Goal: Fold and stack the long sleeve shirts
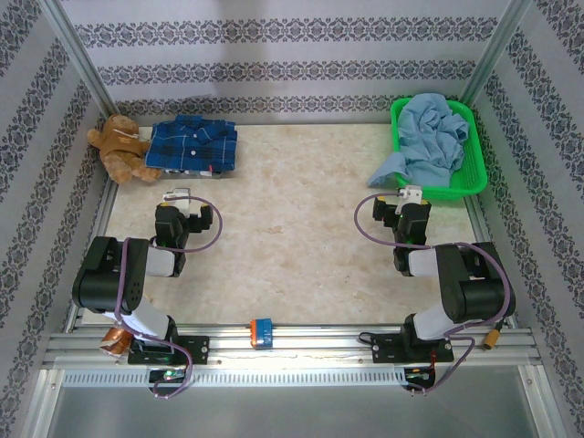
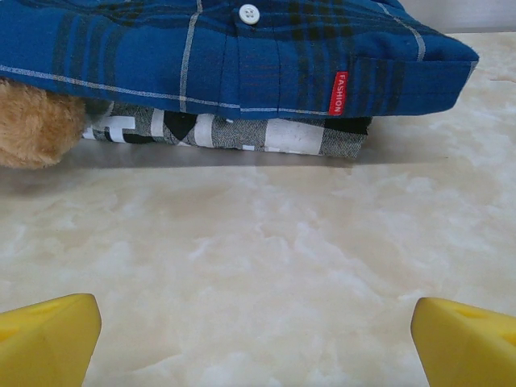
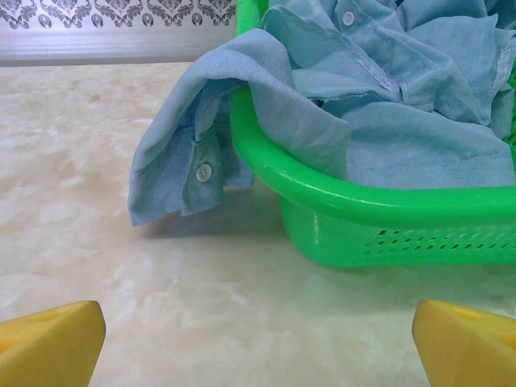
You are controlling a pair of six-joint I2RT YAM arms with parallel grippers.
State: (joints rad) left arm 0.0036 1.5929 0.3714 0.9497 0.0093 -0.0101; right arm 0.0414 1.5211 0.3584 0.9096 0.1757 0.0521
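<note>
Starting at the far left, a brown teddy bear [image 1: 119,151] sits at the back of the counter [image 1: 292,201], just beside the folded dark blue plaid shirt [image 1: 193,146]. That shirt lies on top of a folded black-and-white checked cloth [image 2: 242,135] and has a red FASHION tag [image 2: 339,93] on its edge. My left pincer [image 2: 256,339] faces this pile with its yellow fingertips [image 2: 48,339] spread wide and nothing between them. On the right, my right pincer [image 3: 258,343] is likewise spread wide and empty, low over the bare counter. Just beyond it the light blue shirt [image 3: 387,97] lies crumpled in a green basket [image 3: 363,201], one buttoned cuff [image 3: 189,173] hanging outside over the rim.
</note>
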